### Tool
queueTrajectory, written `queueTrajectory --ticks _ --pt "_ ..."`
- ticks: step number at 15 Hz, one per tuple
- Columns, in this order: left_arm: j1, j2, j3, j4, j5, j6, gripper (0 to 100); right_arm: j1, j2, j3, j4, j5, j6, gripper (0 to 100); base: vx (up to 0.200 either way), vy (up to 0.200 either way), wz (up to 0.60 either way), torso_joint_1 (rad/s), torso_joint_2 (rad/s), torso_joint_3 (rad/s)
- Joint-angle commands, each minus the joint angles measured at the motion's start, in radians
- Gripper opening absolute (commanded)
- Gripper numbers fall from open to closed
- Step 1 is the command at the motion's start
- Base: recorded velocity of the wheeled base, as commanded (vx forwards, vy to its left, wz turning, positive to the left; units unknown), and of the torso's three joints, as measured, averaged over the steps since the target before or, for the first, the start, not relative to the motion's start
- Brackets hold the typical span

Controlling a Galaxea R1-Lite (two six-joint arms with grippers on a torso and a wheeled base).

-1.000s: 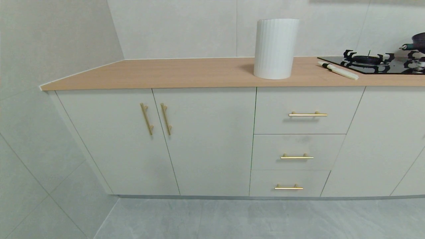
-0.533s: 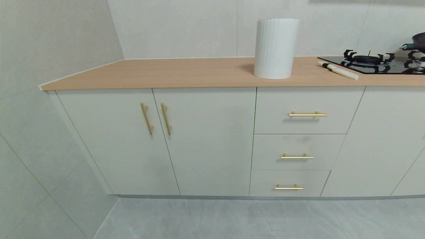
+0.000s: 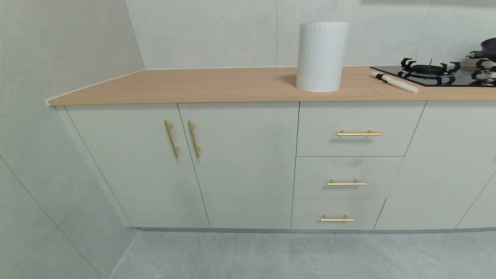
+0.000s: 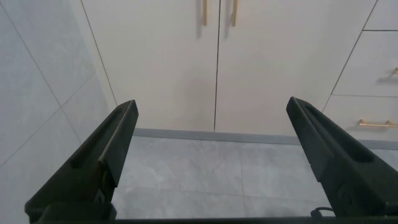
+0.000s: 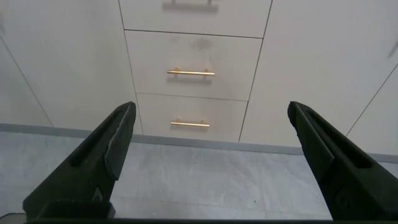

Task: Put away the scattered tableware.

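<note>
Wood-grain bench [image 3: 217, 85] runs across the head view, above two pale cupboard doors [image 3: 155, 170] and a stack of three drawers [image 3: 348, 170], all with brass bar handles. We see the task's thing, a cream-handled utensil [image 3: 396, 82] with a dark far end. It lies flat on the bench toward the right, along the near-left edge of the black hob [image 3: 434, 80]. We cannot tell whether it touches the glass. To its left, and apart from it, a tall white ribbed container [image 3: 321, 58] stands upright on the bench, above the seam between the doors and the drawers. A dark pan [image 3: 490, 44] shows over the hob at the right edge of the view.

In the left wrist view we find the left gripper [image 4: 211, 155] well above the grey tiled floor [image 4: 205, 180], facing the foot of the two cupboard doors. Its jaws stand spread wide, with the floor visible between them. In the right wrist view the right gripper [image 5: 211, 155] likewise is held well above the floor, facing the two lower drawers, and its jaws are also spread wide. Both grippers are well apart from the utensil on the bench.
</note>
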Motion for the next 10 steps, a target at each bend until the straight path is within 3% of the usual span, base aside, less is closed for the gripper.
queueTrajectory --ticks 1,10 --pt "0.0 0.0 0.0 0.0 0.001 -0.004 100 0.0 0.004 0.0 -0.001 0.0 0.0 100 0.0 0.0 0.0 0.0 0.0 0.0" --pt "0.0 0.0 0.0 0.0 0.001 -0.005 100 0.0 0.004 0.0 0.001 0.0 0.0 100 0.2 0.0 0.0 0.001 0.0 0.003"
